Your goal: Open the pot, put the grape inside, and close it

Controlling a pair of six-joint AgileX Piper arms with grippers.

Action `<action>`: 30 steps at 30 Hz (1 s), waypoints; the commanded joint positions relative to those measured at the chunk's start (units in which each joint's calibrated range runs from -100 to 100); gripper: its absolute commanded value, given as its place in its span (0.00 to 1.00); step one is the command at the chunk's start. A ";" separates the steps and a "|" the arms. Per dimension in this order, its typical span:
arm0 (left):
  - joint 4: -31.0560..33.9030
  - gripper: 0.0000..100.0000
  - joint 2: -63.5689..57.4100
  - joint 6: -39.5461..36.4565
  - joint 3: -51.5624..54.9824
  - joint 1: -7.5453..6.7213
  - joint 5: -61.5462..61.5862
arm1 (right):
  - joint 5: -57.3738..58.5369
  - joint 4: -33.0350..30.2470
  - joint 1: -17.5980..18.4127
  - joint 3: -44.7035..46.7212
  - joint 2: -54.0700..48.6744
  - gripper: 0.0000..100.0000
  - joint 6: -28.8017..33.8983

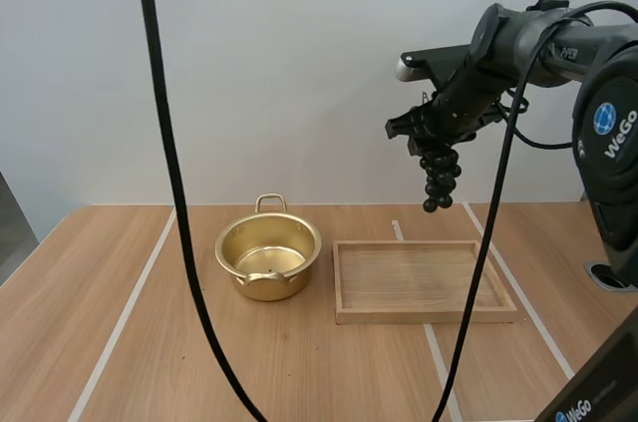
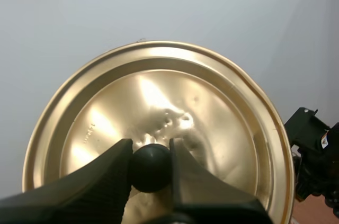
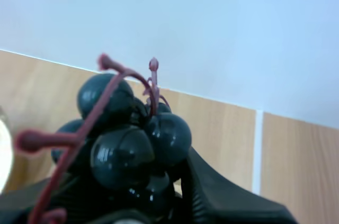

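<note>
The right hand (image 1: 431, 143) pinches the grapes (image 1: 440, 181) high up, well right of the open pot (image 1: 231, 272) on the surface (image 1: 100, 342); released early, they would miss it. The left hand (image 2: 151, 152) clamps the lid (image 2: 212, 107) by its round knob (image 2: 151, 170), which could slip.

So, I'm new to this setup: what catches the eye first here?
The dark bunch of grapes dangling from the right hand, high over the table, roughly above the wooden tray. Next, the gold lid, pinched by its black knob in the left hand and held well up, while the open pot sits empty on the table beside the tray.
</note>
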 commanded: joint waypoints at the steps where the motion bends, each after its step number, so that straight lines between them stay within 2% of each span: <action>1: -1.13 0.00 -0.21 -1.16 -2.43 -0.17 -0.48 | 1.36 2.61 2.46 -2.27 -1.04 0.00 -1.21; 10: -0.52 0.00 -0.21 -2.91 -3.51 -0.17 -0.29 | 0.75 4.78 12.18 -5.29 -0.90 0.00 -0.91; 17: 0.22 0.00 -0.21 -3.79 -3.51 0.06 1.98 | -5.28 5.21 16.26 -5.29 -0.03 0.00 -1.31; 20: 0.43 0.00 -0.21 -3.79 -3.51 0.93 2.96 | -6.63 6.34 17.35 -5.29 2.13 0.00 -2.19; 26: 0.30 0.00 -0.21 -4.48 -3.51 3.91 4.44 | -7.11 6.76 19.01 -5.29 8.13 0.00 -4.28; 30: -0.23 0.00 -0.21 -4.48 -3.51 5.27 4.44 | -9.54 8.57 19.72 -5.29 11.28 0.00 -6.19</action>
